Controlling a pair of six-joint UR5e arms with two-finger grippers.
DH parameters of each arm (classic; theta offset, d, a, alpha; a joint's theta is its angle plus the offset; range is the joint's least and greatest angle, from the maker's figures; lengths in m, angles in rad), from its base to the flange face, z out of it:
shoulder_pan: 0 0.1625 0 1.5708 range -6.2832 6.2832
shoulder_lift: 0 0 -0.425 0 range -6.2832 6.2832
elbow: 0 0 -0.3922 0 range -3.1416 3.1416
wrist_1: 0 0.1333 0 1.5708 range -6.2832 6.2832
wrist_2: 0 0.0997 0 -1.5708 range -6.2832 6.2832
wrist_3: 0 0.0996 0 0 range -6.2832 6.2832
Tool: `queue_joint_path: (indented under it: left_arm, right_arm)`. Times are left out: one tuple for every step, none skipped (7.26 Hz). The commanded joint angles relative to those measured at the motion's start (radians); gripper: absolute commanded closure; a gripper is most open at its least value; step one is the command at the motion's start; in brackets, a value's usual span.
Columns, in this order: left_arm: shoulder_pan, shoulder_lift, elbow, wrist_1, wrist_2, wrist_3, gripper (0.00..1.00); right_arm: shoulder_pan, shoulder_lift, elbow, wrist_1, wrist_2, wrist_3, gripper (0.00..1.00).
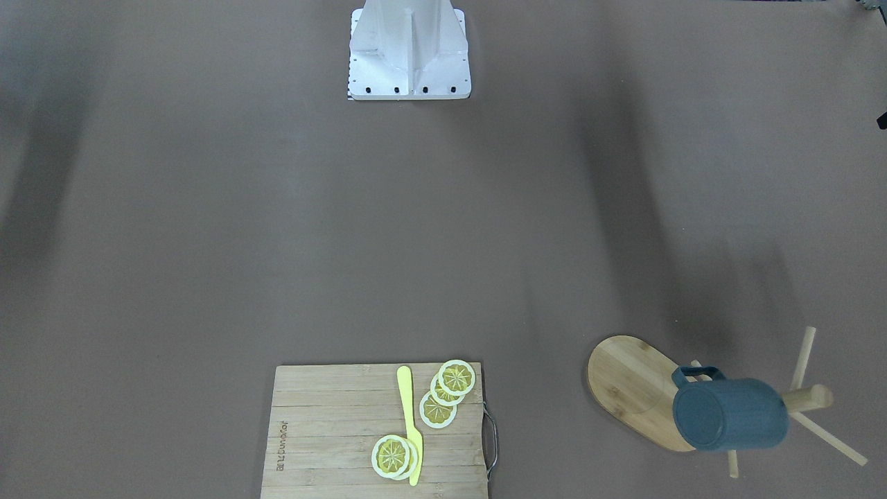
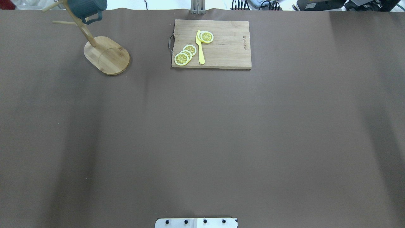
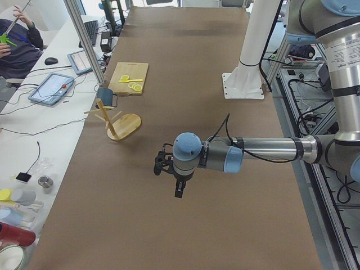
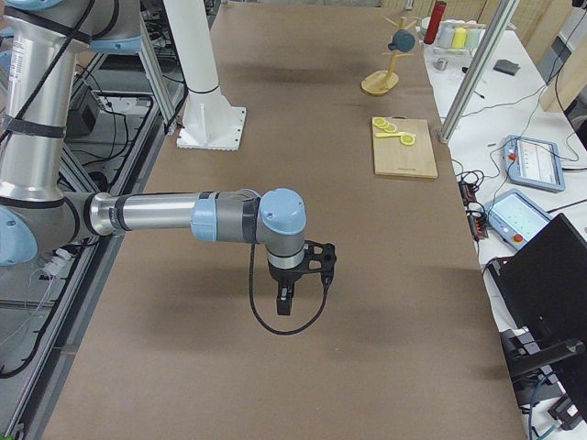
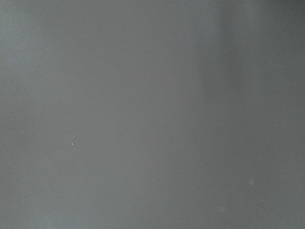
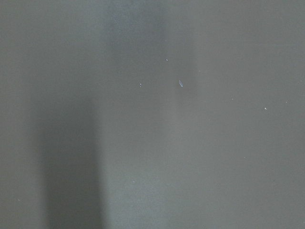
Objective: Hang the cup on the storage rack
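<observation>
The dark slate-blue cup (image 1: 731, 414) hangs on the bamboo storage rack (image 1: 634, 384), its handle looped on a peg near the central post. Cup (image 2: 86, 7) and rack (image 2: 107, 55) stand at the far left corner in the overhead view. No gripper touches them. My left gripper (image 3: 179, 188) shows only in the exterior left view, pointing down over bare table well short of the rack (image 3: 125, 125). My right gripper (image 4: 284, 301) shows only in the exterior right view, also over bare table. I cannot tell if either is open or shut. Both wrist views show only brown table.
A rectangular wooden cutting board (image 2: 221, 47) with several lemon slices (image 2: 185, 55) and a yellow knife (image 2: 200, 47) lies at the far middle edge. The white robot base (image 1: 409, 52) stands at the near edge. Bottles and tablets sit on side benches beyond the table.
</observation>
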Motion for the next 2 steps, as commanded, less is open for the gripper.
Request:
queue_joint_path:
  left_arm:
    - [0.001,0.007,0.003,0.002,0.004,0.001,0.01]
    - [-0.001,0.009,0.003,0.001,0.007,0.002,0.01]
  right_arm:
    - [0.000,0.000,-0.002,0.000,-0.003,0.002,0.00]
    - [0.000,0.000,-0.002,0.000,-0.003,0.004,0.00]
